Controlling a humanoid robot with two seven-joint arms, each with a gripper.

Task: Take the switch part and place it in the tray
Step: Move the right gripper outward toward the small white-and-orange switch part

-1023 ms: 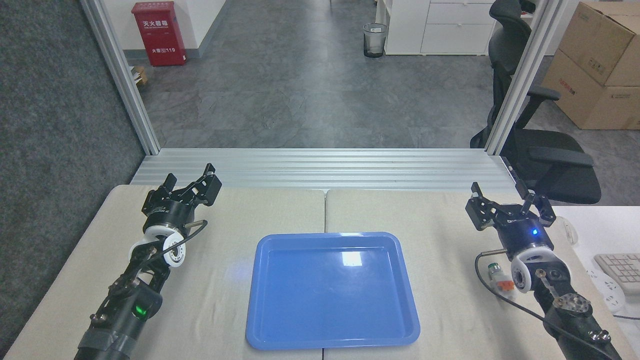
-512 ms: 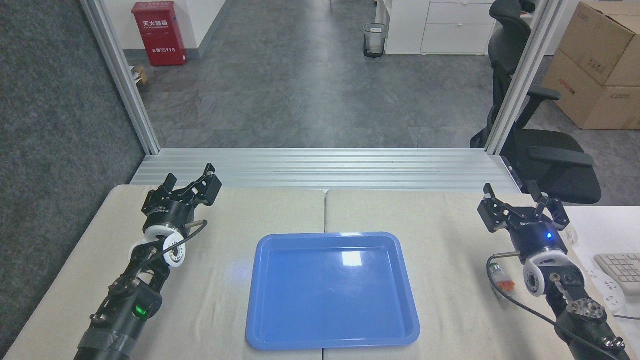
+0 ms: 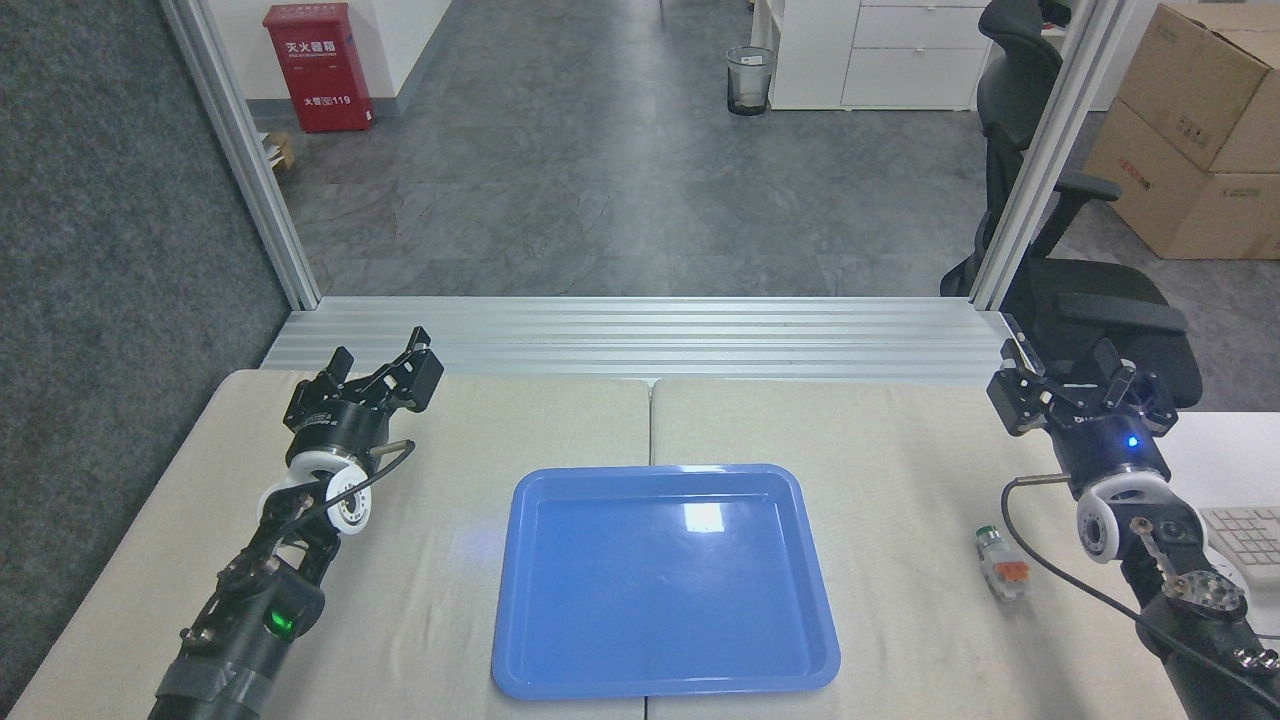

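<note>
Table (image 3: 900, 430): beige, two panels. Tray (image 3: 520, 640): blue, centre, bare. L arm enters at 7 o'clock, left gripper (image 3: 385, 372) aimed 1 o'clock, fingers spread, holding nothing. R arm enters at 5 o'clock, right gripper (image 3: 1082, 385) fingers wide apart, holding nothing. Switch part (image 3: 1002, 564): on table at tray's 3 o'clock, long axis approx. 11–5, green tip toward 11.

A grey stone-patterned floor (image 3: 620, 170) stretches beyond an aluminium frame (image 3: 240, 150), with a dark carpeted panel (image 3: 110, 250) at left. A red fire-extinguisher cabinet (image 3: 318, 66) stands against the far wall, near a mesh wastebasket (image 3: 750, 80) and white drawers (image 3: 900, 50). A black office chair (image 3: 1085, 290) and stacked cardboard boxes (image 3: 1195, 130) occupy the right.
</note>
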